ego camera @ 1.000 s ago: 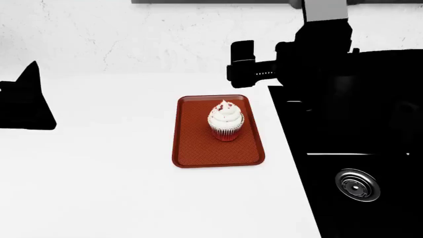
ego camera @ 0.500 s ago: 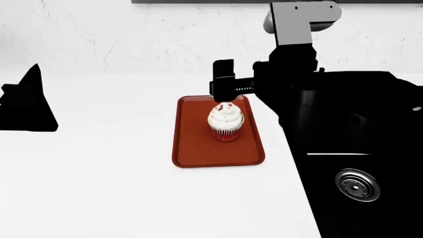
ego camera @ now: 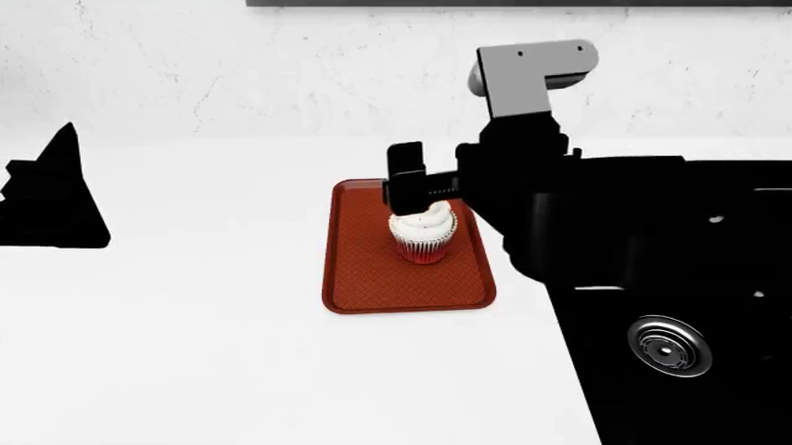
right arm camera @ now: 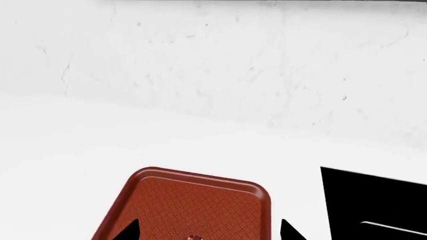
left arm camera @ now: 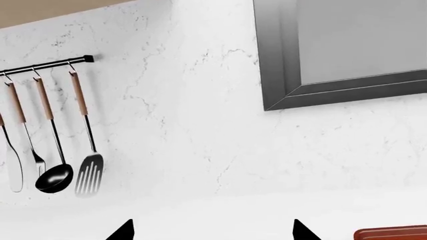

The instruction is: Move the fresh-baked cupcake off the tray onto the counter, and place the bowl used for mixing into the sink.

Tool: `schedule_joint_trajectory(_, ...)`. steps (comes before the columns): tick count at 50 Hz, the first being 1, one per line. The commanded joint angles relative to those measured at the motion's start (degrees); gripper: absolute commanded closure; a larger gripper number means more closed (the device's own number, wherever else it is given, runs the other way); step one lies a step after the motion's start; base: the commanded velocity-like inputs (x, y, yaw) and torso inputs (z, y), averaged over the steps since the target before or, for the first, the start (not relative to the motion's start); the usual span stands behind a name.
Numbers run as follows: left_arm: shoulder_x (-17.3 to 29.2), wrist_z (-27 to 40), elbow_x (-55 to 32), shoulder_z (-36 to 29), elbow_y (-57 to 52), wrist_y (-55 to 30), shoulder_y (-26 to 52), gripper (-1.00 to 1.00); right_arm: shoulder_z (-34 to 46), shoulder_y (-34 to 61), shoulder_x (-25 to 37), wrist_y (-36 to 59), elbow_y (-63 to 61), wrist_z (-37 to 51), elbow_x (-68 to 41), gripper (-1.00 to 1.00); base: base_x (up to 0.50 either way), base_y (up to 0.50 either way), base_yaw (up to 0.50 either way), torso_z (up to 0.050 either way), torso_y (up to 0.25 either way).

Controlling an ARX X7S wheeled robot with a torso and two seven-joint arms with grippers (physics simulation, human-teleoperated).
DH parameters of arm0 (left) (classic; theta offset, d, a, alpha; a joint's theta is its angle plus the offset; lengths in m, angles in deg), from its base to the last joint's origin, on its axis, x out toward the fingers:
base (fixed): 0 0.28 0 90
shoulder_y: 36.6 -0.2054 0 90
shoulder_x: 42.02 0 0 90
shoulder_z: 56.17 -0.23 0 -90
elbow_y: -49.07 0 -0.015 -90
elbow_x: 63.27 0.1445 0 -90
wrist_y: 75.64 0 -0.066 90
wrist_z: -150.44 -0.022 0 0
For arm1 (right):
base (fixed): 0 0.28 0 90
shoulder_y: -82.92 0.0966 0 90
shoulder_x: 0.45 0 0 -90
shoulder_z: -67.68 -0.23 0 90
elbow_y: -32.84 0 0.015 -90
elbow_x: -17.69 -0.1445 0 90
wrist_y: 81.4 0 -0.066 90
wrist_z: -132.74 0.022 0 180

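Note:
The cupcake [ego camera: 425, 237], white frosting over a red liner, stands on the red-brown tray [ego camera: 365, 269] on the white counter [ego camera: 223, 352]. My right gripper [ego camera: 416, 195] hangs just above its frosting and hides the top. In the right wrist view that gripper [right arm camera: 207, 233] is open, its fingertips [right arm camera: 127, 231] spread over the tray [right arm camera: 193, 200], with a speck of the cupcake's top [right arm camera: 194, 237] between them. My left gripper [ego camera: 52, 197] stays far left, open [left arm camera: 213, 231] with nothing in it. The black sink [ego camera: 693, 389] lies at the right. The bowl is out of view.
The right arm [ego camera: 619, 222] covers the sink's far part; a silver drain [ego camera: 670, 345] shows below it. Utensils [left arm camera: 53, 150] hang from a wall rail and a grey frame [left arm camera: 280, 95] is on the wall. A tray corner [left arm camera: 393, 233] shows in the left wrist view.
My right arm has swung left and down from beside the sink, so its gripper now sits over the cupcake. The left gripper, cupcake and tray have stayed put.

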Motion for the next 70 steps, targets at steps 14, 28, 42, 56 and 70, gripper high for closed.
schedule_joint_trajectory(14, -0.3, 0.0, 0.5, -0.4, 0.1, 0.1, -0.1, -1.0, 1.6, -2.3, -1.6, 0.4, 2.1, -2.2, 1.4, -1.0, 0.0, 0.0, 0.0, 0.0, 0.0)
schedule_joint_trajectory(28, -0.2, 0.3, 0.4, 0.0, -0.2, 0.4, -0.9, -1.0, 2.2, -3.1, -2.7, 0.8, 3.0, -3.2, 1.7, -1.0, 0.0, 0.0, 0.0, 0.0, 0.0)
schedule_joint_trajectory(42, -0.2, -0.2, 0.8, 0.6, -0.1, 0.5, -1.6, -1.0, 2.7, -4.0, -3.1, 0.9, 3.6, -4.0, 2.0, -1.0, 0.0, 0.0, 0.0, 0.0, 0.0)
schedule_joint_trajectory(56, -0.2, 0.0, 0.7, 0.7, -0.3, 0.7, -1.9, -1.0, 3.0, -5.6, -3.1, 0.2, 4.5, -4.9, 2.8, -1.0, 0.0, 0.0, 0.0, 0.0, 0.0)
schedule_joint_trajectory(70, -0.3, -0.2, 1.3, 1.0, -0.3, 0.7, -2.6, -1.0, 3.4, -6.6, -4.2, 0.2, 5.5, -6.5, 3.3, -1.0, 0.0, 0.0, 0.0, 0.0, 0.0)
